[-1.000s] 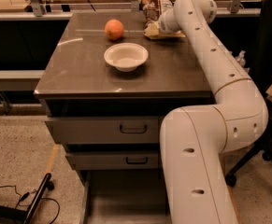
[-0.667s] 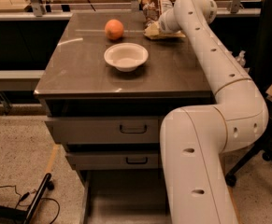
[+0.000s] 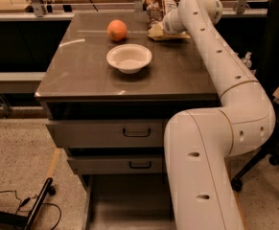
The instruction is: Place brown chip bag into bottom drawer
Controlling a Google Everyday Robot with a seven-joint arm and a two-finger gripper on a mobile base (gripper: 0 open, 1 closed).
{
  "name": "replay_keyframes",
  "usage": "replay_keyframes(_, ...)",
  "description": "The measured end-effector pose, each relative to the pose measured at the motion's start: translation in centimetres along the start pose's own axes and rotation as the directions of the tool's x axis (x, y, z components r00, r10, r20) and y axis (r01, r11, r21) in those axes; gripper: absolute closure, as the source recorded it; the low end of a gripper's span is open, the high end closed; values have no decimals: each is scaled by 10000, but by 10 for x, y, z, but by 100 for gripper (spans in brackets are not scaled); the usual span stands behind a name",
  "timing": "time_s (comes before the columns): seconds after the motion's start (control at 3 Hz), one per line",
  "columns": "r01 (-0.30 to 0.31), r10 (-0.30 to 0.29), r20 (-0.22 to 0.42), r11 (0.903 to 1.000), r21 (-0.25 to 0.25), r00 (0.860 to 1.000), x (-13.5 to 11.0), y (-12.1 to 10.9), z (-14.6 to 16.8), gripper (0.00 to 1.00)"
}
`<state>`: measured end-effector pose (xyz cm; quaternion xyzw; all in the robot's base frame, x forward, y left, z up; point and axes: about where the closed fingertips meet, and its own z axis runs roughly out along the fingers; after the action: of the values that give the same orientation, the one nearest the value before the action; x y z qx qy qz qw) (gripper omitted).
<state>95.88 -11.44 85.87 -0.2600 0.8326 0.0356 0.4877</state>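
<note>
Smooth grey countertop [image 3: 81, 73], crinkly brown chip bag [image 3: 156, 2] at its back, claw [image 3: 159, 27] beside it, grasp not discernible

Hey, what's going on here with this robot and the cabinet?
The white robot arm reaches across the grey cabinet top to its far right corner, where the gripper is at the crinkly brown and cream chip bag. The bag is not yet in the pulled-out bottom grey drawer. A round orange fruit and a white bowl sit nearby.
</note>
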Motion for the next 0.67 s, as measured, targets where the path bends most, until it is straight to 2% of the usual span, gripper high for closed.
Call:
replay_keyframes(0.33,-58,48,563,9998,175,9984,-25,-25,-45,100)
replay_keyframes(0.67,-132,66,1136,9983,566,9935,-48,-54,-95,100)
